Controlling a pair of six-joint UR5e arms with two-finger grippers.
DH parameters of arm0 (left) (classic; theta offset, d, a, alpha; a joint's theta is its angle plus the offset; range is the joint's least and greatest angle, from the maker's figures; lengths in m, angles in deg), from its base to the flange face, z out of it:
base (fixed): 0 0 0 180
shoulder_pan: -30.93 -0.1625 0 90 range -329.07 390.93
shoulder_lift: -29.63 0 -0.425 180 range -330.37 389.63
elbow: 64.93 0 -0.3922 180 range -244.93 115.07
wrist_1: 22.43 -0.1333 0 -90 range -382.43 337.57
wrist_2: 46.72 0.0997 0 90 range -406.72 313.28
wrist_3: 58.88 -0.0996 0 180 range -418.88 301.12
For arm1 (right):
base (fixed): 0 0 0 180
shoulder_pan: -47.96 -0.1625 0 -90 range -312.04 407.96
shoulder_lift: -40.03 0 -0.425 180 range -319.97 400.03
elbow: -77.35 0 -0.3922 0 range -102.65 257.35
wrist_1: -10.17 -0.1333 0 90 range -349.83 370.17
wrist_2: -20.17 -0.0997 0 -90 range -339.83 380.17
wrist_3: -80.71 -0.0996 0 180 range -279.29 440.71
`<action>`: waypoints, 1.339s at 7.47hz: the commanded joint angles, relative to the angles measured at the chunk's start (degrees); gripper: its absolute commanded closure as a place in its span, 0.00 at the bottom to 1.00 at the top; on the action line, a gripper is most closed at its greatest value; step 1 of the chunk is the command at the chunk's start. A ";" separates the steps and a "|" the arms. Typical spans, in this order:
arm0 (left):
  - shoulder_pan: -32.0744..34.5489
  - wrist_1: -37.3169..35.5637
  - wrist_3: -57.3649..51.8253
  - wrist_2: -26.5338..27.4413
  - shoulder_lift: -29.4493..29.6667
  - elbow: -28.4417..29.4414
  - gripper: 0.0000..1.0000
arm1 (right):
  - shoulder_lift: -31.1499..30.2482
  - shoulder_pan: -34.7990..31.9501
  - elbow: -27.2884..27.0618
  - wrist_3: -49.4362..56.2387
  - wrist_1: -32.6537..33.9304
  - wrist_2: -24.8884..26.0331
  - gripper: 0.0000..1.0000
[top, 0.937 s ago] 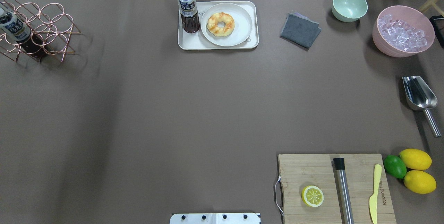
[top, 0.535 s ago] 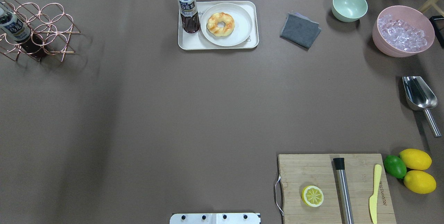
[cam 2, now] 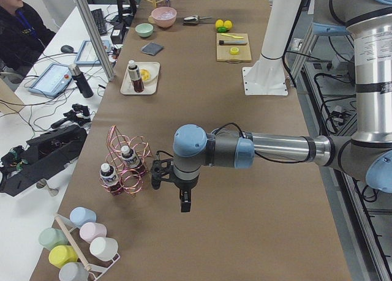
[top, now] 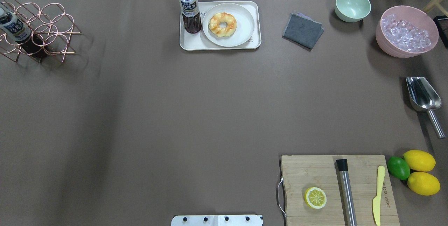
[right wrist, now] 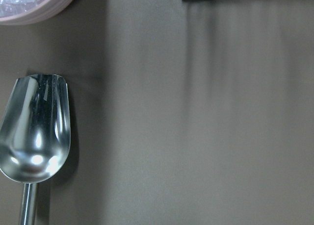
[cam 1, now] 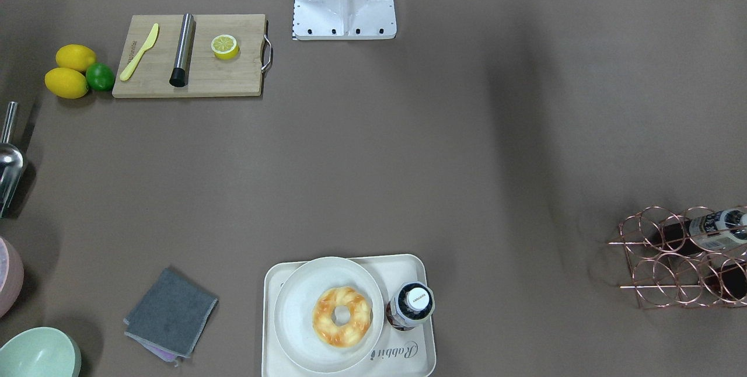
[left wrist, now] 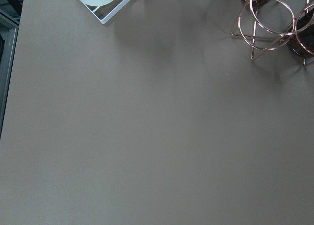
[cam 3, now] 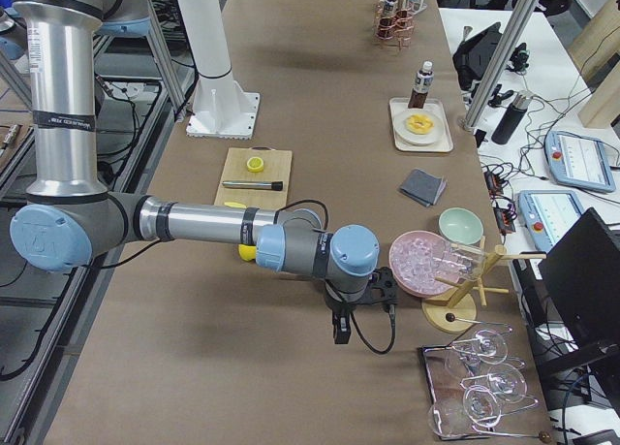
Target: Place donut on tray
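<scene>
the donut (top: 222,24) lies on a round white plate (top: 245,19), which sits on the cream tray (top: 196,43) at the far side of the table, just beside an upright tea bottle (top: 190,9). the left gripper (cam 2: 184,202) hangs over bare table near the copper wire rack (cam 2: 125,171). the right gripper (cam 3: 340,333) hangs beside the pink ice bowl (cam 3: 426,261), over the metal scoop (right wrist: 37,127). both are well apart from the donut, and i cannot tell how far either gripper is parted.

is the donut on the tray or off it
On it, indirectly: the donut lies on a round plate that sits inside the tray, beside a standing bottle.
</scene>
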 commanded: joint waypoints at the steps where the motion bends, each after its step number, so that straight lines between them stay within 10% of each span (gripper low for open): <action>1: 0.00 -0.03 0.09 0.00 -0.06 0.13 0.02 | -0.09 -0.04 0.05 -0.17 -0.15 -0.04 0.00; 10: 0.00 -0.12 0.26 0.00 -0.24 -0.14 0.02 | -0.26 -0.75 -0.13 -0.17 -0.07 -0.56 0.00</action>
